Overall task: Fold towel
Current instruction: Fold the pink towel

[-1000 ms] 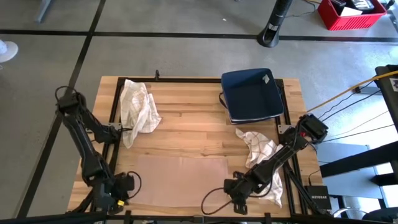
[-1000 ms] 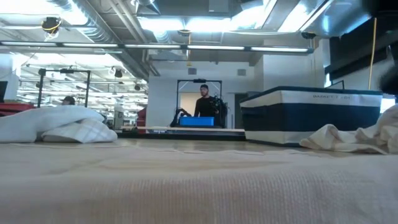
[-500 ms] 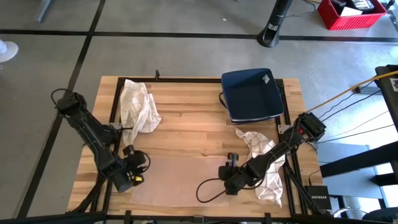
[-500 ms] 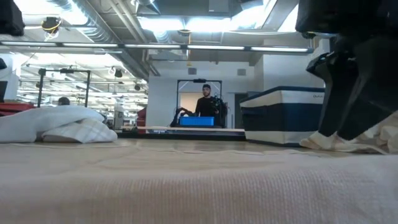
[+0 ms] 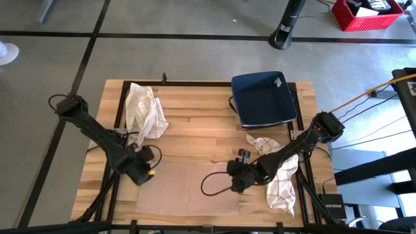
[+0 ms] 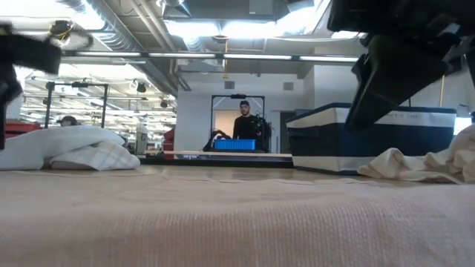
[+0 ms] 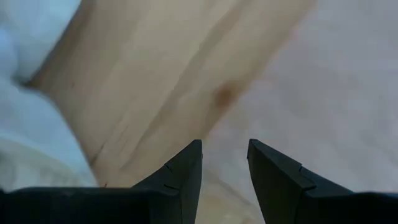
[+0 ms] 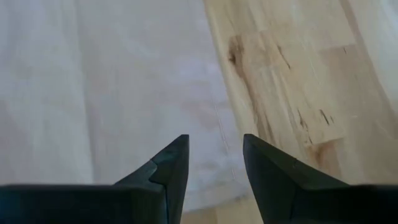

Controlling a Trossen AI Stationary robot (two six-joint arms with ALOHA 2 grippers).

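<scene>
Showing three towels, two open pincers, one basket

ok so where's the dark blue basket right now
In the high view the dark blue basket sits at the table's far edge on the right arm's side, just beyond the crumpled white towel that lies under the right arm.

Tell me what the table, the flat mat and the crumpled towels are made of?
The table looks like wood: pale planks with grain and a dark knot. The flat mat seems a thin beige cloth with a fine ribbed weave, matte. The crumpled towels look like soft white fabric with thin checked lines, probably cotton.
</scene>
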